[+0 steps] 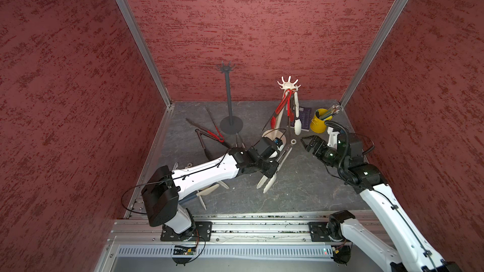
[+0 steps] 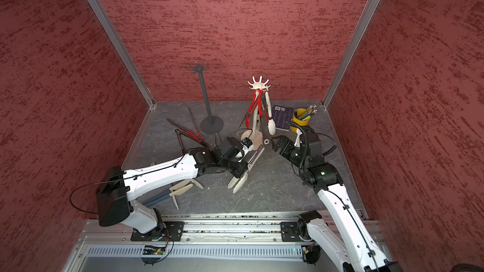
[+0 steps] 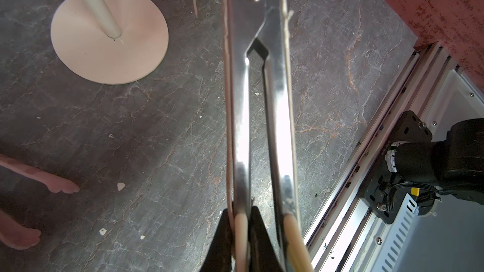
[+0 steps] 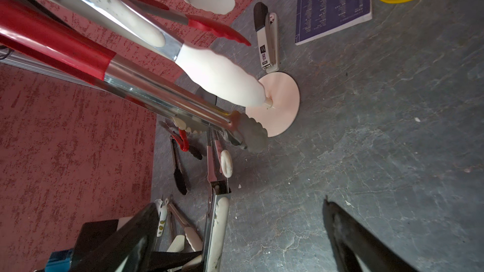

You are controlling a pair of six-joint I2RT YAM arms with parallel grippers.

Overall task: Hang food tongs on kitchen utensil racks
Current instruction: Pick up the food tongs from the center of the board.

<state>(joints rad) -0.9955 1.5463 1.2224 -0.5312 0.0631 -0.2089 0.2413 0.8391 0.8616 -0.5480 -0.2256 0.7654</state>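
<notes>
My left gripper (image 1: 274, 170) (image 3: 241, 227) is shut on one arm of cream-tipped metal food tongs (image 1: 284, 154) (image 3: 262, 100), held low over the floor. Their ring end (image 1: 293, 141) lies beside the cream-white rack's base (image 3: 110, 48). To the right of that ring my right gripper (image 1: 307, 144) (image 4: 238, 204) stands wide open and holds nothing. The cream-white rack (image 1: 288, 85) (image 2: 258, 84) carries red tongs (image 1: 279, 108) and white tongs (image 1: 296, 119). No tongs hang on the dark grey rack (image 1: 229, 95) (image 2: 205, 95). Loose tongs (image 1: 209, 134) lie by its base.
More tongs (image 1: 209, 191) lie under my left arm. A yellow cup of pencils (image 1: 318, 122), a purple booklet (image 1: 305, 116) and a stapler (image 4: 267, 40) sit at the back right. Red walls close in three sides; a metal rail (image 1: 262, 227) runs along the front.
</notes>
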